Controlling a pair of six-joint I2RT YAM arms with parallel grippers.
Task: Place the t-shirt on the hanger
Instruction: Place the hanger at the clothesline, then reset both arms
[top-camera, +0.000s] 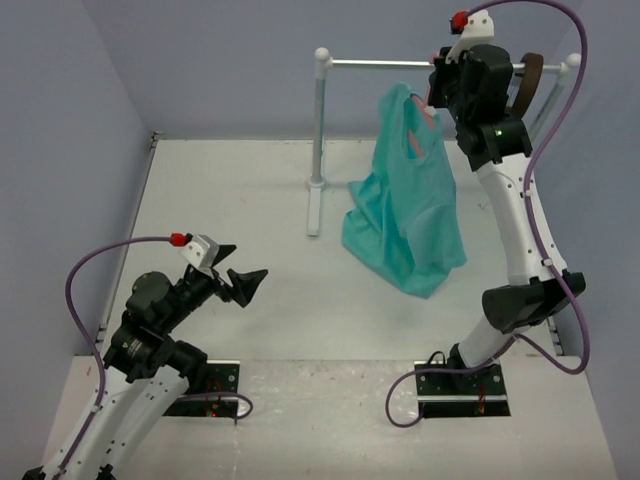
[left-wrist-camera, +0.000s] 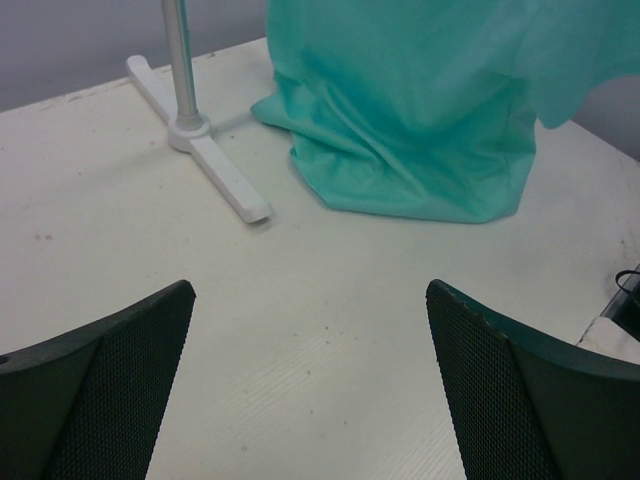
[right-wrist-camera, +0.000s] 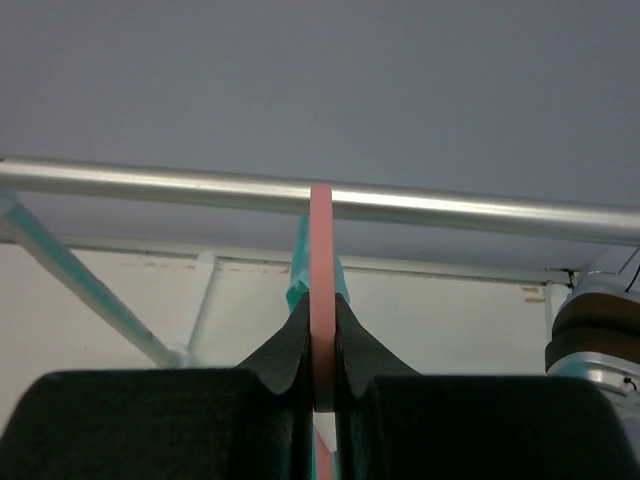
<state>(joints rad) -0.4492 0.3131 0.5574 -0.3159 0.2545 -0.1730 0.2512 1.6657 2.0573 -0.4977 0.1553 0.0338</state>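
Right gripper (right-wrist-camera: 320, 340) is clamped tight on the hanger (right-wrist-camera: 321, 250) hook, which crosses the rail (right-wrist-camera: 150, 178). The t-shirt (top-camera: 405, 200) hangs on the hanger just below that gripper, hem bunched on the table (top-camera: 230, 200). Left gripper (top-camera: 243, 282) is spread wide and empty, well above the table, well apart from the t-shirt.

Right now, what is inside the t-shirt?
The pink hanger: a bit shows at the neck opening, and the right gripper pinches its top by the rail. Its arms are covered by the t-shirt.
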